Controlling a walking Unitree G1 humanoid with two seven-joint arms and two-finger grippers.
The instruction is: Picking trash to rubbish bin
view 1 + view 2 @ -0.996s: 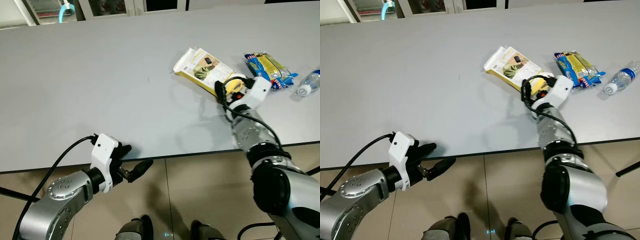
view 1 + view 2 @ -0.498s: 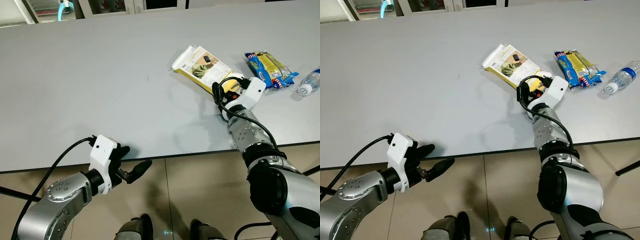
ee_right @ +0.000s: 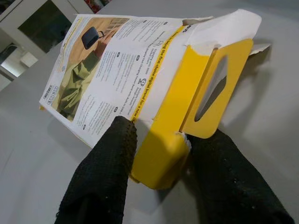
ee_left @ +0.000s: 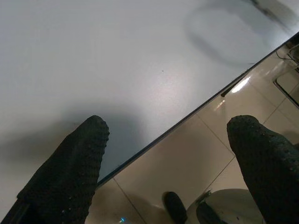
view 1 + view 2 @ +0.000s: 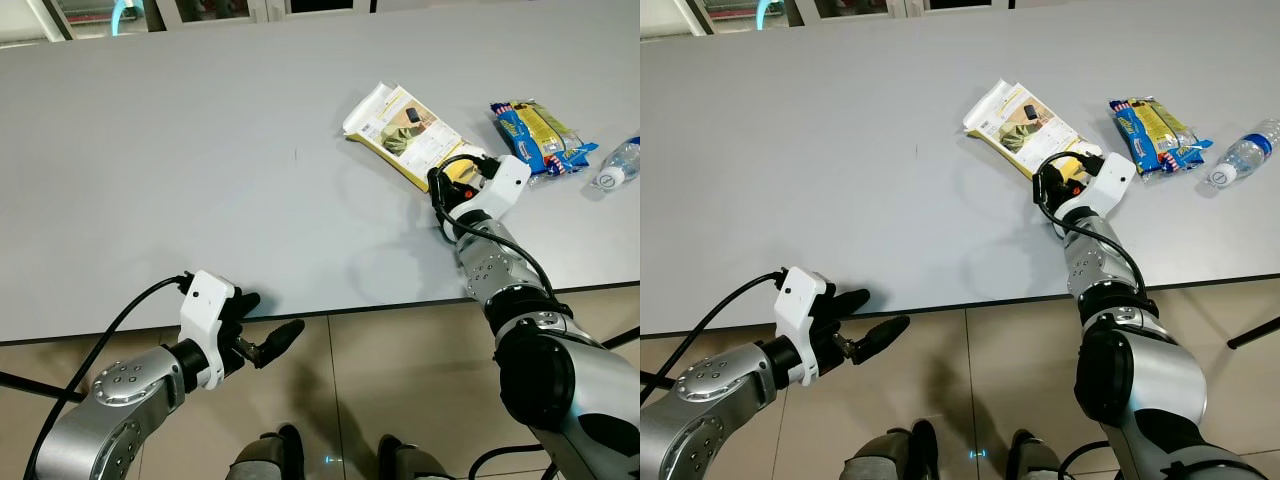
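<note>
Little has shifted since earlier: the right gripper [image 3: 156, 161] remains clenched on the yellow box [image 5: 410, 132] (near end only), which is tilted, its far end raised off the table [image 5: 200, 170]. Left gripper [image 5: 262, 335] hovers released past the table edge.

a wide pale grey table [image 5: 200, 180] with a thin dark front edge spans the view. beneath it lies a glossy beige tiled floor [image 5: 400, 370]. glass-fronted cabinets [image 5: 220, 10] stand behind.
</note>
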